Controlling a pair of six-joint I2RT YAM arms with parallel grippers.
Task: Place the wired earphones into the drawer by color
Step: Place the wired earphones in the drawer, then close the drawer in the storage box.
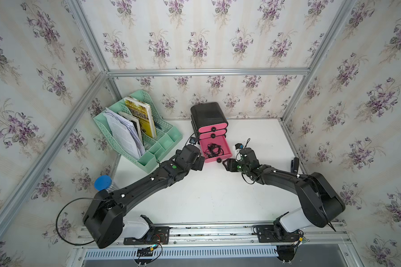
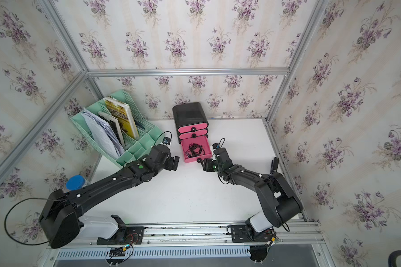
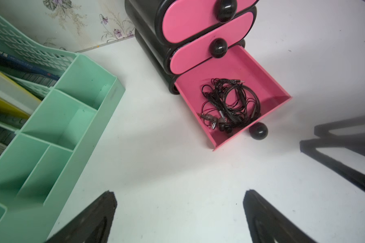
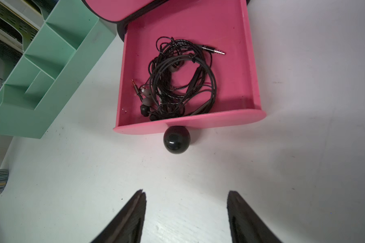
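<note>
Left wrist view first: the green organizer point(image 3: 72, 117) sits close by my left arm, and my left gripper point(image 3: 179, 193) is spread wide and empty over bare table. The black wired earphones point(image 4: 181, 80) lie bundled in the open bottom drawer point(image 4: 188, 124), pulled out toward me. Its knob point(image 4: 176, 140) points straight at my right gripper point(image 4: 187, 192), jaws apart, holding nothing. I judge that arm the nearer, with clear table between.
</note>
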